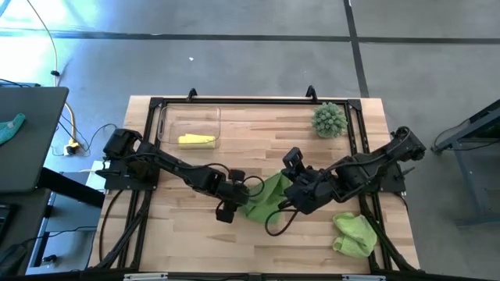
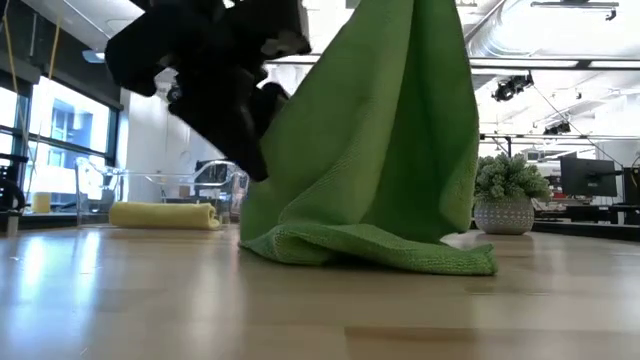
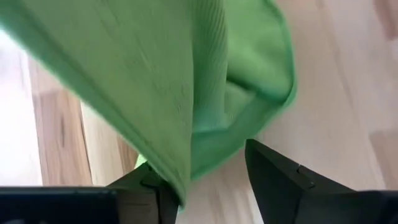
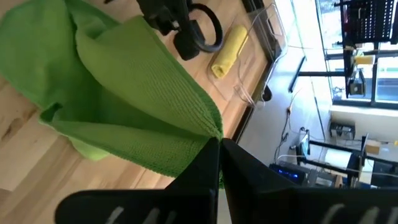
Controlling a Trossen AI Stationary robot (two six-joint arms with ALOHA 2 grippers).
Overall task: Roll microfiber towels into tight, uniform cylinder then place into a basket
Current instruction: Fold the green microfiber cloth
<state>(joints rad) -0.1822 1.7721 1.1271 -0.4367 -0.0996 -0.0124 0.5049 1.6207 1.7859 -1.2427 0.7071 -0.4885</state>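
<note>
two green towels (image 1: 267, 195) (image 1: 354, 234), one yellow roll (image 1: 196, 140) — one basket (image 1: 168, 125)

A grey concrete floor (image 1: 258, 62) is seen around the table; windows (image 2: 65, 135) at nine o'clock are brightly lit.

Worktop (image 1: 187, 250): pale wood planks, framed by black rails. Resting on it:
- clear plastic basket (image 1: 166, 125), far left corner, holding a rolled yellow towel (image 1: 196, 140);
- spiky green plant (image 1: 329, 119) in a pot, far right corner;
- crumpled light green towel (image 1: 354, 235), near right edge;
- second green towel (image 1: 266, 199), centre, lower folds on the wood, upper part lifted.
</note>
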